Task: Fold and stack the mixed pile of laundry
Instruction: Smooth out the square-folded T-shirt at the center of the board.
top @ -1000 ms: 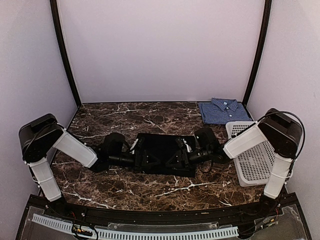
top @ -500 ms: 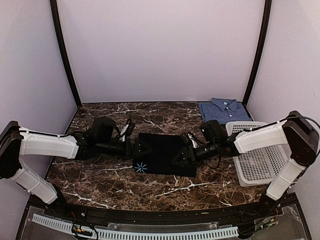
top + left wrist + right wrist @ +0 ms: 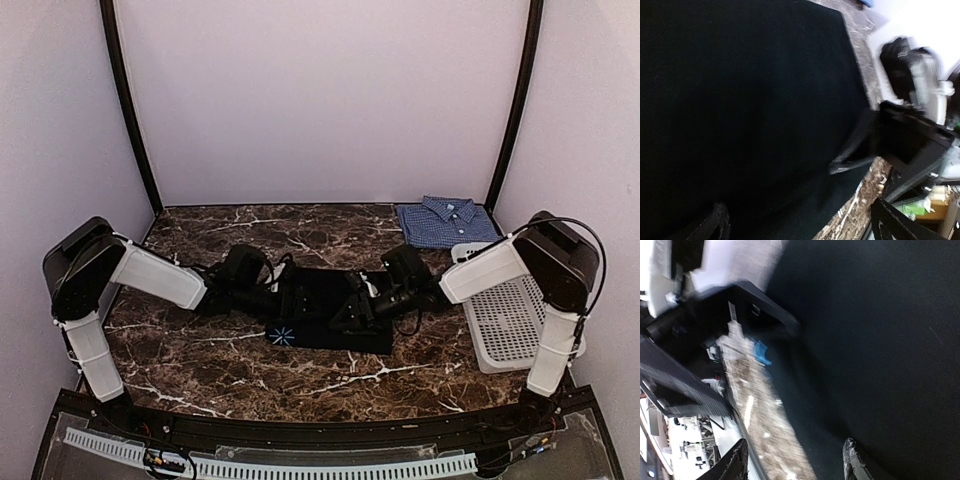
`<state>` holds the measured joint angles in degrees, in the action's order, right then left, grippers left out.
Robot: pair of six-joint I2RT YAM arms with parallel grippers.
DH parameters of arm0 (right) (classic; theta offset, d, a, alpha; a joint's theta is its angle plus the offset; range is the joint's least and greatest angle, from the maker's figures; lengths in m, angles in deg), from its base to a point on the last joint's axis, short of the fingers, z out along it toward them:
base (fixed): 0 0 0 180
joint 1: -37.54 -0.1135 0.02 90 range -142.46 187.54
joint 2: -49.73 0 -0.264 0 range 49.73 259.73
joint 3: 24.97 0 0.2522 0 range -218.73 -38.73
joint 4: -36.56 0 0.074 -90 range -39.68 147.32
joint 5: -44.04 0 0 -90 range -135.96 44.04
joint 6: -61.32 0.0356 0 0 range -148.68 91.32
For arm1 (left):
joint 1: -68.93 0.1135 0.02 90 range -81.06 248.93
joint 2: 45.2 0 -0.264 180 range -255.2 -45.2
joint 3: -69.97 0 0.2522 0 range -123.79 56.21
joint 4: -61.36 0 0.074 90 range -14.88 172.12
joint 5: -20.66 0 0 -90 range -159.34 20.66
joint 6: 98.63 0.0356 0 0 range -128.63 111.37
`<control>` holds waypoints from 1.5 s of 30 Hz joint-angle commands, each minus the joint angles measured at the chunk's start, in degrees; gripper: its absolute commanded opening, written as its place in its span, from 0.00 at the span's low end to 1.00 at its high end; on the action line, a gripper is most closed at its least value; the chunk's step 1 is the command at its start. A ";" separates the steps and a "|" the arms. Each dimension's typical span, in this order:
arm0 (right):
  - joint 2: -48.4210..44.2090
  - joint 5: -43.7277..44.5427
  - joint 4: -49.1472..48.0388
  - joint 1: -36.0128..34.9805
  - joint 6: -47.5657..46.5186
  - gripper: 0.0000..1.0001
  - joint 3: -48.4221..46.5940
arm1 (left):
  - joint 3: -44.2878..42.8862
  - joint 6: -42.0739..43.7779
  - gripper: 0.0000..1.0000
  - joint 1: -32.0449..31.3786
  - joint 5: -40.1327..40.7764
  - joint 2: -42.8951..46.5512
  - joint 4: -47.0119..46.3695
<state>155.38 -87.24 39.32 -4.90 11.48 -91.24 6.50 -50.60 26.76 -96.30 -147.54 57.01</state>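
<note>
white perforated basket (image 3: 515, 330) on the right side of the dark, white-veined marble table (image 3: 190, 350). pale wall (image 3: 320, 100) rising behind the table's far edge, with a black pole (image 3: 128, 110) at each far corner.

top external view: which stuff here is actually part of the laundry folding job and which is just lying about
Part of the job:
- black garment, folded at the table's centre, both arms over it
- blue-and-white checked shirt, folded at the far right corner

Just lying about:
- white perforated basket, at the right edge, nothing visible in it
- dark marble-pattern table, the work surface
</note>
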 commanded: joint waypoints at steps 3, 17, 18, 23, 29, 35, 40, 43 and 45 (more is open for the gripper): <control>4.76 -0.18 -4.11 2.53 -0.77 0.60 6.86 | 7.71 -4.03 0.99 3.30 1.42 -2.32 -6.18; -1.80 -2.99 12.29 0.54 -11.30 0.60 -8.54 | 6.75 2.25 0.99 0.77 8.48 16.72 9.04; -2.72 -2.59 13.35 1.15 -11.58 0.61 -9.44 | 3.22 3.04 0.99 0.82 8.67 16.25 9.79; -1.61 -0.94 13.15 5.78 -11.87 0.61 -12.79 | -9.15 7.63 0.99 1.93 5.76 5.36 9.94; 4.95 -1.39 9.03 10.23 -9.63 0.60 -17.66 | -19.38 7.09 0.99 4.32 2.38 -5.93 5.16; 13.21 -1.79 7.49 11.62 -9.20 0.59 -22.18 | -20.96 5.26 0.99 6.86 1.52 -12.95 2.12; 19.34 0.35 6.48 13.98 -8.31 0.56 -21.78 | -13.94 1.44 0.99 10.93 2.66 -14.65 -3.03; 18.18 1.03 5.63 15.49 -8.66 0.54 -19.84 | -11.00 1.51 0.99 13.63 2.93 -13.80 -3.67; 16.82 2.16 9.74 15.88 -11.05 0.53 -21.40 | -9.47 3.07 0.99 14.31 4.07 -11.60 -2.15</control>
<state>173.23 -89.64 44.19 9.07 2.85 -112.81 -7.45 -48.02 38.11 -95.62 -161.99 51.46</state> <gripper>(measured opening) 0.539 0.989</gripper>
